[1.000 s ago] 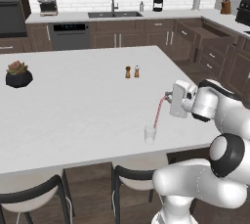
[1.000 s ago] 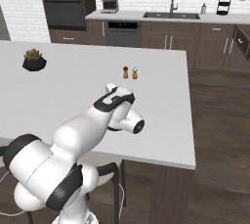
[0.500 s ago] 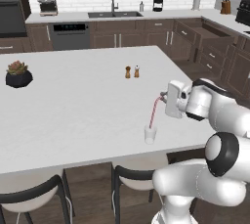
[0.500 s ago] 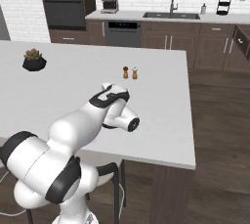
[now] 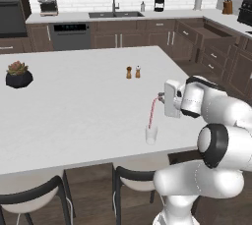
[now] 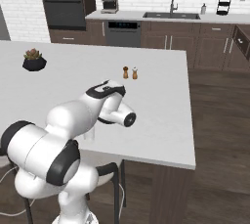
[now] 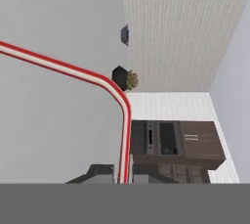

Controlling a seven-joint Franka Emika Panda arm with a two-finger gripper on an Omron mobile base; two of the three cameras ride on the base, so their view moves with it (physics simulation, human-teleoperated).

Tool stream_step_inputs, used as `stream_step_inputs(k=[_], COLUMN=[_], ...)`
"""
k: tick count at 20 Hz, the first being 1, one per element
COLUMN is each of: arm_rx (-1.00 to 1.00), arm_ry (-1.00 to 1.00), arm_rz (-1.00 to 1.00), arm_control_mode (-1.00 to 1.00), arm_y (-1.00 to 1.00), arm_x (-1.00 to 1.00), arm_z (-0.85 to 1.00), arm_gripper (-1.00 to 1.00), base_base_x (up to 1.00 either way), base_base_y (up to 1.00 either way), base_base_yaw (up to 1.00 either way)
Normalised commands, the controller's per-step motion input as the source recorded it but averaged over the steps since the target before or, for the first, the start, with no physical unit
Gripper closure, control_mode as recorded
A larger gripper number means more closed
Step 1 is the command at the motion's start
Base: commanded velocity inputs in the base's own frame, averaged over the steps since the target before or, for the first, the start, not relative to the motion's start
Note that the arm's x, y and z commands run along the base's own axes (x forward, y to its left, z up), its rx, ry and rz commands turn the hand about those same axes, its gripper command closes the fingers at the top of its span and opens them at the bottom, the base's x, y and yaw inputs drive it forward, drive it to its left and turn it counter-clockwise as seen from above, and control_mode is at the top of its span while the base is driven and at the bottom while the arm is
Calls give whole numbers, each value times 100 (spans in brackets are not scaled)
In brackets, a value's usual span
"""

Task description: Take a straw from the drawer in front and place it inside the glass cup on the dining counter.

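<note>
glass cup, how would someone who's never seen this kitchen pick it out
Find the large white-topped dining counter and follow its near edge toward the robot. The small clear glass cup stands there alone, a thin red-pink straw held just at its rim, unlike the opaque brown and white shakers farther back.

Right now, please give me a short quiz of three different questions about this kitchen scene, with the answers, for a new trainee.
1. True or false: the straw is clamped in the gripper.
2. Where is the straw's lower end? A) just at the glass cup's rim B) flat on the dining counter C) in the drawer
3. In a few words: which small things stand near the middle of the dining counter, and what sits towards its left end in the left base view?

Key
1. True; the gripper is shut on its upper end.
2. A.
3. Two shakers side by side; a potted plant.
</note>
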Motion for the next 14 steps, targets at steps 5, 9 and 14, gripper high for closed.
stream_step_inputs(k=[5, 9, 14], arm_rx=[-21, -19, -15], arm_ry=[-28, -26, -23], arm_rz=[0, 0, 0], arm_control_mode=[-100, -100, -100], arm_y=[0, 0, 4], arm_x=[12, -1, -48], arm_z=[-88, -99, -99], arm_gripper=[100, 100, 100], base_base_x=[0, 0, 0], base_base_y=[0, 0, 0], base_base_yaw=[0, 0, 0])
